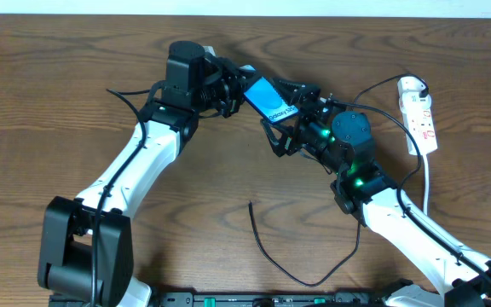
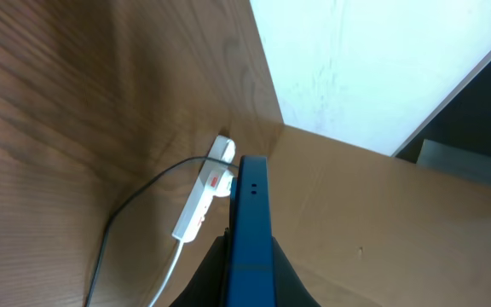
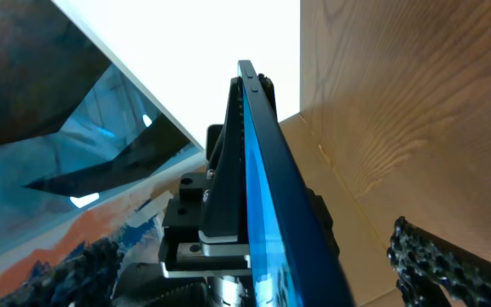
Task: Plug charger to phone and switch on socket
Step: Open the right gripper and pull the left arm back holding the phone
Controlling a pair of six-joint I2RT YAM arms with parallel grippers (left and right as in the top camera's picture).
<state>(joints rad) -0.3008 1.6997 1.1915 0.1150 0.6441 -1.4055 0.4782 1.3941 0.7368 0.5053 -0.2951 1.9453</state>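
Observation:
The phone [image 1: 271, 100], blue screen with "Galaxy" text, is held tilted above the table at the back centre. My left gripper [image 1: 235, 92] is shut on its upper-left end. My right gripper [image 1: 295, 109] is open at its lower-right end. In the left wrist view the phone [image 2: 252, 230] stands edge-on between the jaws [image 2: 250, 286]. In the right wrist view it is also edge-on [image 3: 258, 162] between the fingers [image 3: 280, 247]. The charger cable [image 1: 271, 256] lies on the table in front, its free tip [image 1: 251, 205] near the centre. The socket [image 1: 419, 115] lies at the far right.
The socket also shows in the left wrist view [image 2: 203, 200], with its white cord [image 2: 170, 264] and a black cable [image 2: 113, 230] beside it. The white cord [image 1: 427, 183] runs towards the front beside my right arm. The table's back edge meets a white wall [image 2: 356, 68].

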